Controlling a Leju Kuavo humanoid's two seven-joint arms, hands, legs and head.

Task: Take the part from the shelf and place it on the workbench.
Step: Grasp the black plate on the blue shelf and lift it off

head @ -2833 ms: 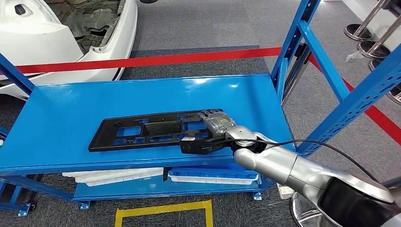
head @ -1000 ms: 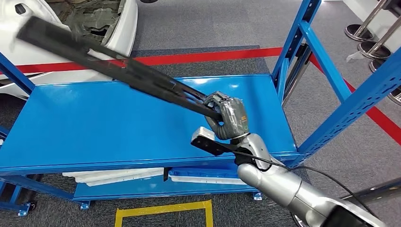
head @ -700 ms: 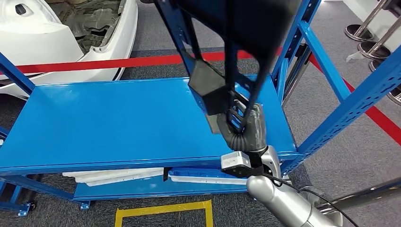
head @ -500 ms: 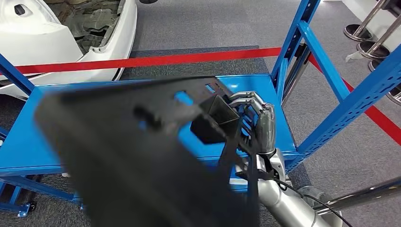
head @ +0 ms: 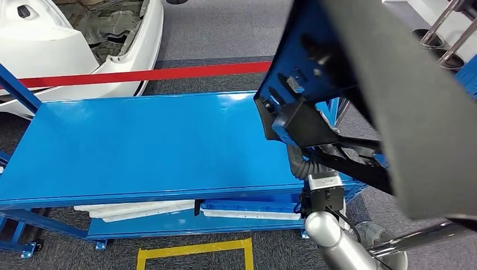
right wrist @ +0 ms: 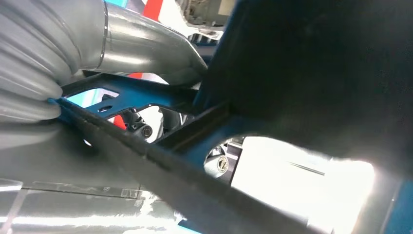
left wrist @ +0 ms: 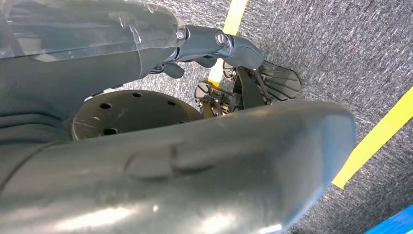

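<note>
Part's off the shelf and up in the air!

The right hand [head: 301, 163] grips one end of the black plastic frame part [head: 360, 73], raised above the blue shelf [head: 140, 140]. It looks light and stiff but long (a one-end hold invites swinging); left hand [left wrist: 146, 180] unclear.

Head view. A black plastic part [head: 360, 95], perforated and partly blurred, is raised close to the camera at right, above the right end of the blue shelf [head: 140, 146]. The right hand [head: 301, 160] grips its lower edge. Beyond: red barrier belt [head: 146, 74], white car body [head: 73, 39]. Below: white panels [head: 135, 209].
</note>
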